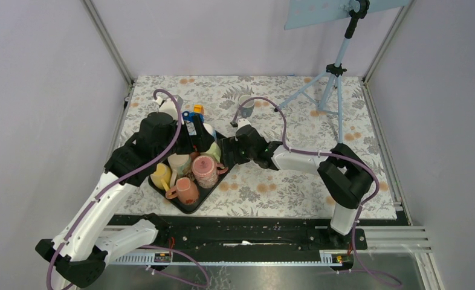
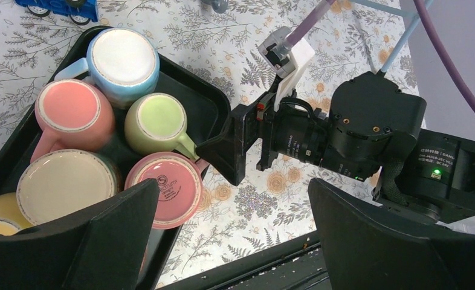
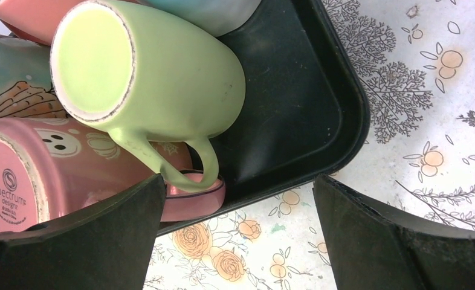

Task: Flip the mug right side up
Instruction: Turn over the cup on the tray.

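Several mugs stand upside down on a black tray [image 1: 190,206]. A light green mug [image 3: 156,78] sits bottom up near the tray's right corner, its handle [image 3: 203,164] pointing at my right gripper [image 3: 238,238]. That gripper is open and hovers just outside the tray rim [image 3: 319,151], holding nothing. A pink mug [image 3: 35,175] marked "spectrum" lies against the green one. In the left wrist view the green mug [image 2: 159,124], the pink mug [image 2: 165,188] and a blue mug [image 2: 123,63] show their bases. My left gripper [image 2: 235,241] is open high above the tray.
A grey-blue mug [image 1: 245,101] stands on the floral tablecloth behind the tray. A blue toy car [image 1: 193,115] lies at the tray's far side. A tripod [image 1: 335,78] stands at the back right. The left gripper is much higher than the right one, which is at the tray's right corner.
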Robot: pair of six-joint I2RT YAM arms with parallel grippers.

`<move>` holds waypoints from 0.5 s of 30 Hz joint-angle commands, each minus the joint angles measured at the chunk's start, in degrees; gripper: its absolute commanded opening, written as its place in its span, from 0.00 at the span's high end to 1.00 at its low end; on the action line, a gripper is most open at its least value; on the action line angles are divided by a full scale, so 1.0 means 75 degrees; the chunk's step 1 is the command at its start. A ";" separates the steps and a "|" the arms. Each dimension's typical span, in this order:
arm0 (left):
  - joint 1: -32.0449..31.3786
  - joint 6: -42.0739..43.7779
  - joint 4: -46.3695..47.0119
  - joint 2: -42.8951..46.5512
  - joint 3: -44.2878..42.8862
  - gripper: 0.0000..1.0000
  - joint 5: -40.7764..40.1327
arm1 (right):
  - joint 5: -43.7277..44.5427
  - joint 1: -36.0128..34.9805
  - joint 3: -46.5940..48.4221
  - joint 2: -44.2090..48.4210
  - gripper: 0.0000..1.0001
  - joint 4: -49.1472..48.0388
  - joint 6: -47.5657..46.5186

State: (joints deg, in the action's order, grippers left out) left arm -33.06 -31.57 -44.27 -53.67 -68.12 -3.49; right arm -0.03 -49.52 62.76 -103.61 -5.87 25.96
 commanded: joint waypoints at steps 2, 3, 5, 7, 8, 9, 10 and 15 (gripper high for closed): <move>-0.0030 -0.0033 0.0038 0.0067 0.0041 0.01 -0.0121 | -0.0034 -0.0241 -0.0317 0.0497 0.00 0.0068 0.0095; -0.0023 -0.0033 0.0032 0.0057 0.0052 0.01 -0.0111 | -0.0040 -0.0241 -0.0354 0.0537 0.00 0.0065 0.0114; -0.0028 -0.0044 0.0032 0.0049 0.0079 0.01 -0.0103 | -0.0039 -0.0242 -0.0412 0.0597 0.00 0.0068 0.0135; -0.0025 -0.0041 0.0032 0.0031 0.0114 0.01 -0.0092 | -0.0042 -0.0259 -0.0461 0.0659 0.00 0.0066 0.0152; -0.0031 -0.0039 0.0038 0.0031 0.0117 0.01 -0.0097 | -0.0048 -0.0264 -0.0481 0.0680 0.00 0.0067 0.0159; -0.0023 -0.0044 0.0032 0.0024 0.0136 0.01 -0.0103 | -0.0062 -0.0274 -0.0481 0.0676 0.00 0.0068 0.0154; -0.0025 -0.0044 0.0038 0.0020 0.0149 0.01 -0.0103 | -0.0082 -0.0276 -0.0473 0.0659 0.00 0.0068 0.0149; -0.0033 -0.0066 0.0061 -0.0012 0.0191 0.01 -0.0070 | -0.0043 -0.0277 -0.0411 0.0570 0.00 0.0056 0.0057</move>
State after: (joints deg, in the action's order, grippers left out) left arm -33.06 -31.59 -45.01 -53.74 -66.96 -3.46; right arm 0.54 -50.02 59.77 -100.44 -6.07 26.83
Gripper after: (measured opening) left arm 0.987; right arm 0.995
